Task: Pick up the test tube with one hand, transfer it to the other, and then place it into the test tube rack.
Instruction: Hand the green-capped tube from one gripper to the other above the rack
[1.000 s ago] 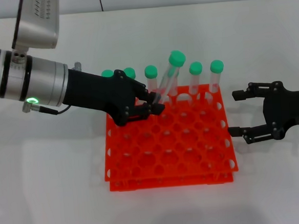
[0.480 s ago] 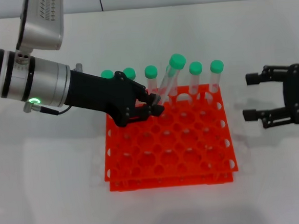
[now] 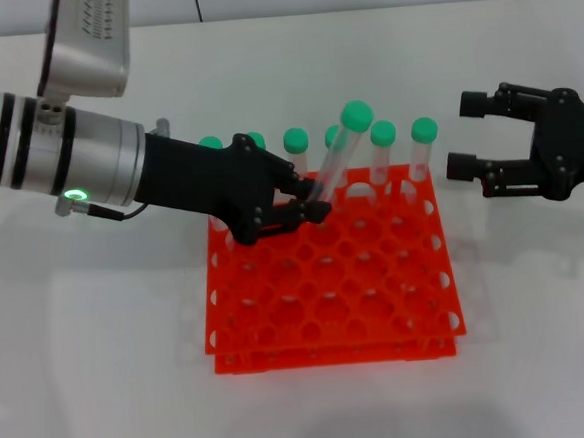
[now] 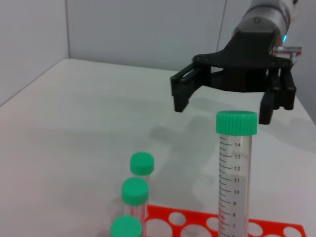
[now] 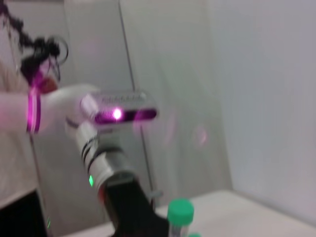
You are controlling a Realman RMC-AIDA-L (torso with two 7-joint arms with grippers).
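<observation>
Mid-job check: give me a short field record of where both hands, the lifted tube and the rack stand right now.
left hand: over the rack's rear rows, shut on the test tube
test tube: tilted, green cap highest, its lower end in the hand's grip above the rack
right hand: open, in the air to the right of the rack, fingers pointing toward the tube, not touching it
test tube rack: orange-red, on the white table
other tubes: upright in the rack's back row
handover: not yet done
</observation>
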